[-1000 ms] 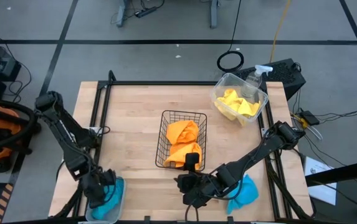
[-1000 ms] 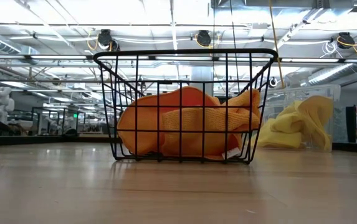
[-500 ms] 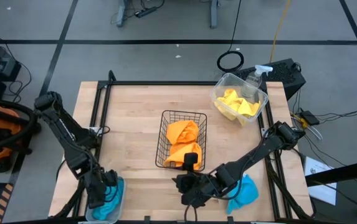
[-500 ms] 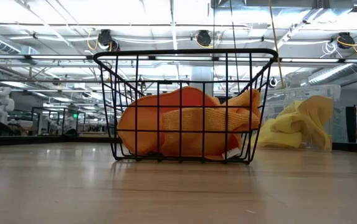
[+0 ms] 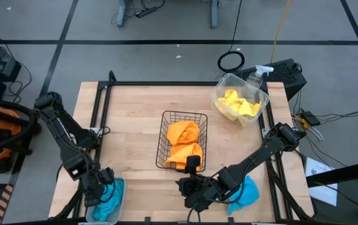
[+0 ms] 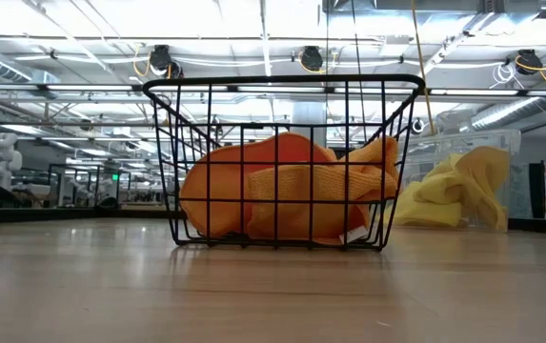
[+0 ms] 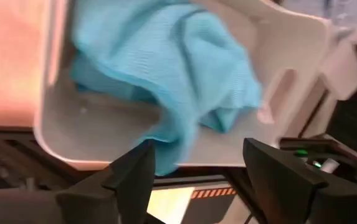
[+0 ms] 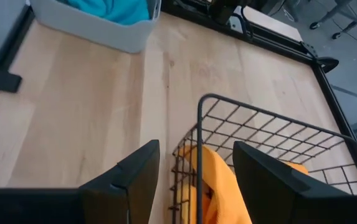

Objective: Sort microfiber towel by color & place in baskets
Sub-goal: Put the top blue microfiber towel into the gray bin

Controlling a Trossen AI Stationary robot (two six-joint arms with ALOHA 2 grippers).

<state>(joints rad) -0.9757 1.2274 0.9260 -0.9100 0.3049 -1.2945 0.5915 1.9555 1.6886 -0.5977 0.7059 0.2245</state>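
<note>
At the counter's (image 5: 135, 119) near left corner, the left claw (image 5: 99, 186) hovers with fingers apart over the pale tray (image 5: 117, 211), where a teal towel (image 7: 166, 68) lies bunched (one fold draped over the rim). In the middle, the black wire basket (image 5: 165, 142) holds the orange towels (image 5: 183, 142). Just in front of it the right claw (image 5: 188, 187) hangs half open and empty, a second teal towel (image 5: 248, 194) on the counter beside that arm. Far right, the clear tub (image 5: 222, 87) holds the yellow towels (image 5: 238, 104).
</note>
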